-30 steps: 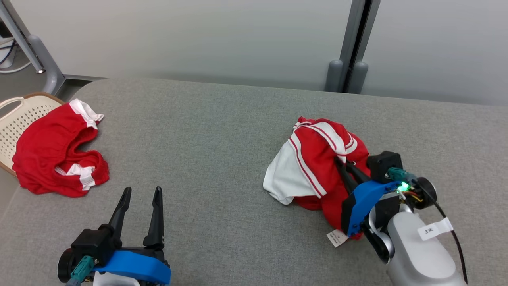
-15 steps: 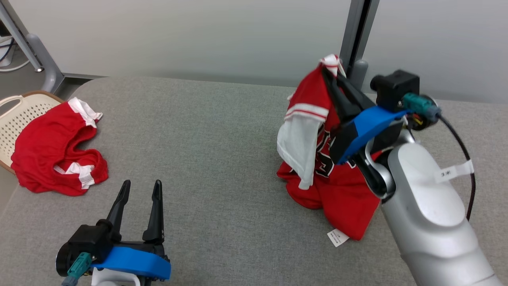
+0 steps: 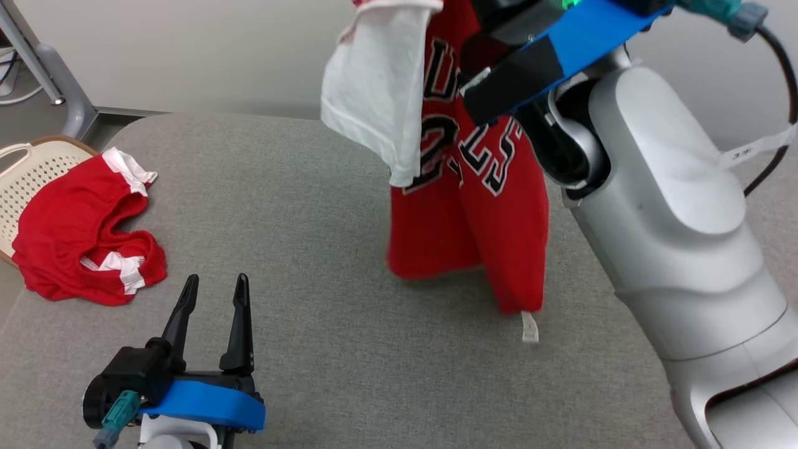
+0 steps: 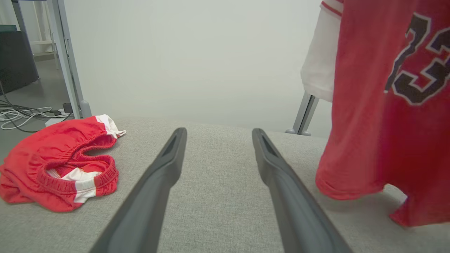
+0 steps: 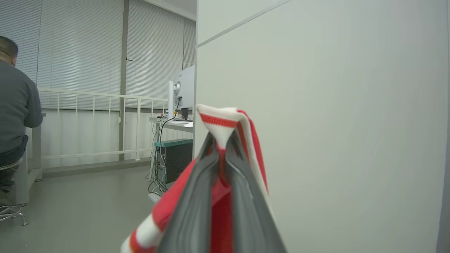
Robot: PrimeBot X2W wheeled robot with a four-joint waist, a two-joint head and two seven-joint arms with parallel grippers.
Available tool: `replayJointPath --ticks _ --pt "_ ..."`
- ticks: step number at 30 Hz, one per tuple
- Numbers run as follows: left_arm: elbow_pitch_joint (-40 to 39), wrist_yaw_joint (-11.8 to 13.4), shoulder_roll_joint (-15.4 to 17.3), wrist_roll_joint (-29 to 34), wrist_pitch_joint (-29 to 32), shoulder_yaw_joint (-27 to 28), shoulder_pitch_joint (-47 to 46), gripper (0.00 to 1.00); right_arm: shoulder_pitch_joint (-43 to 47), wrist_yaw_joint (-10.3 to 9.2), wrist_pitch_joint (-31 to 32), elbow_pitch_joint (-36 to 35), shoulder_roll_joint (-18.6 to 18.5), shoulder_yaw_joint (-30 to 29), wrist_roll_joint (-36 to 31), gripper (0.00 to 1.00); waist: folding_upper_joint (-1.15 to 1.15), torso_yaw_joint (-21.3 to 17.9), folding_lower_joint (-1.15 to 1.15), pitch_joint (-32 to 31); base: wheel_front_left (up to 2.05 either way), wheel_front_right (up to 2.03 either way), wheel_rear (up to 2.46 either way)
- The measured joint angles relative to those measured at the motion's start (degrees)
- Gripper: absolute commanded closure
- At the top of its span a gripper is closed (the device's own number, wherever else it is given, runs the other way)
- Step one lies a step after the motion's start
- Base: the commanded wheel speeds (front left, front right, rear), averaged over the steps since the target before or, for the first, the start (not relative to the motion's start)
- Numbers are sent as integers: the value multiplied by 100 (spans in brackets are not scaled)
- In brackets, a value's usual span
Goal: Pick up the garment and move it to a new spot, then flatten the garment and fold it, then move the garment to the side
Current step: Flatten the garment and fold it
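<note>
While the grey table (image 3: 299, 206) lies below, we hold the red jersey (image 3: 467, 206) hanging over it, hem near the surface | right gripper (image 5: 219, 140) pinches its striped trim | left gripper (image 3: 214, 284) spread, empty | we should raise higher so the hem clears before carrying.

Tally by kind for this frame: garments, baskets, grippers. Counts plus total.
Garments: 2, the jersey shut in the right gripper and the shorts lying on the table.
Baskets: 1, the basket by the shorts.
Grippers: 2, the left gripper open.
Total: 5.
</note>
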Motion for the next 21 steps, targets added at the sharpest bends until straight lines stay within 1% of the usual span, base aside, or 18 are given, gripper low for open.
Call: replayJointPath --ticks 3,5,8,11,16,21 --pt "-7 10 -12 1 -1 1 1 0 -347 0 -250 30 1 127 372 100 0 -38 0 -11 0 0 0" --pt "-20 12 -14 1 -1 3 1 0 -473 0 -423 109 3 145 500 100 0 -74 0 -3 0 0 0" --pt "-58 14 -26 2 -9 26 -1 0 -461 0 -495 406 2 77 500 100 0 -133 0 30 0 0 0" --pt "-88 14 -15 4 -9 56 -5 0 -179 0 -458 840 4 -142 256 100 0 -224 0 79 0 0 0" --pt "-113 14 -18 10 -9 79 -4 0 727 0 -261 1616 -25 -764 -600 100 0 -375 0 134 0 0 0" --pt "-108 8 -27 18 -10 64 -4 0 1704 0 -226 2047 -398 -1571 -1206 100 0 -456 0 145 0 0 0"
